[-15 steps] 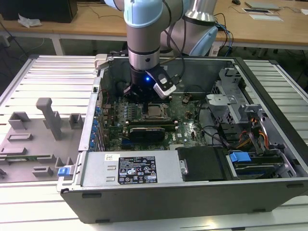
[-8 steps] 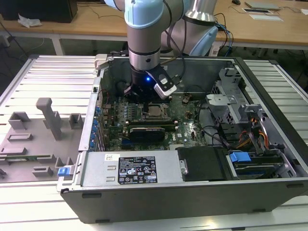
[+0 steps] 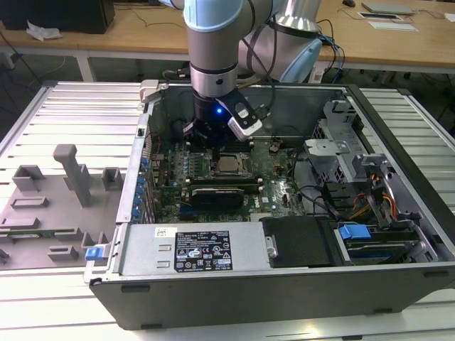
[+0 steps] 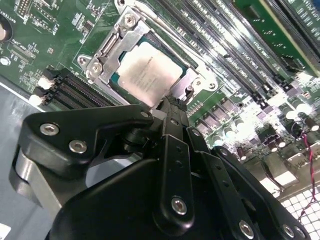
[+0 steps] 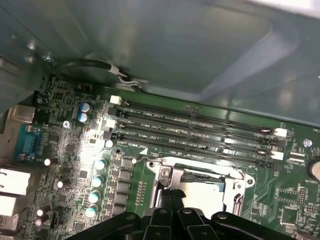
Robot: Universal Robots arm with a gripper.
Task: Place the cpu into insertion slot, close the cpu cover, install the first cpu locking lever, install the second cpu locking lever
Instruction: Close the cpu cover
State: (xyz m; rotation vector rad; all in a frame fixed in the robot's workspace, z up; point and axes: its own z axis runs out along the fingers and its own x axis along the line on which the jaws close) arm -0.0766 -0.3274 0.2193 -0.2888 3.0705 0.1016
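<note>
While the claw (image 4: 169, 103) is hovering: jaws resting together, just beside an edge of the cpu (image 4: 147, 75).
Seating: cpu lying in the insertion slot (image 4: 186, 64), cpu cover (image 4: 116, 44) framing it.
Room: memory slots (image 4: 225, 45) crowding alongside.

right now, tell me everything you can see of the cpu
The cpu is a small flat square chip with a dull silvery-grey metal top carrying faint print, and a thin green rim. It lies level on the green motherboard, inside the bare-metal frame of the cpu cover. The shut gripper hangs at one of its edges. Whether it touches the chip cannot be told.
</note>
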